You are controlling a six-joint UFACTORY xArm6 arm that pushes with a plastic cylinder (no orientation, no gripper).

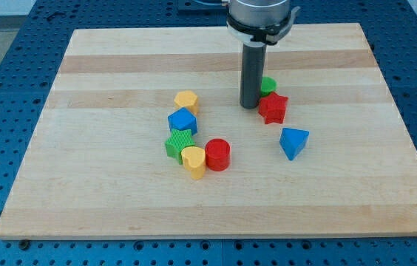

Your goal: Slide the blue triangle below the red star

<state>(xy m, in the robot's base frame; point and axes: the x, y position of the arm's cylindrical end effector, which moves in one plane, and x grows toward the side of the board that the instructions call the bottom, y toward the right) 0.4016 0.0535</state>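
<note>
The blue triangle [293, 142] lies on the wooden board, below and slightly right of the red star [273, 108], with a small gap between them. My tip [250, 106] rests on the board just left of the red star, close to it or touching; I cannot tell which. A green block [268, 84] sits right behind the rod, above the red star, partly hidden by the rod.
A cluster stands left of centre: a yellow block [186, 100], a blue block [182, 120], a green block [178, 142], a yellow heart-like block [193, 161] and a red cylinder [217, 154]. The board's edge [216, 236] runs along the view's bottom.
</note>
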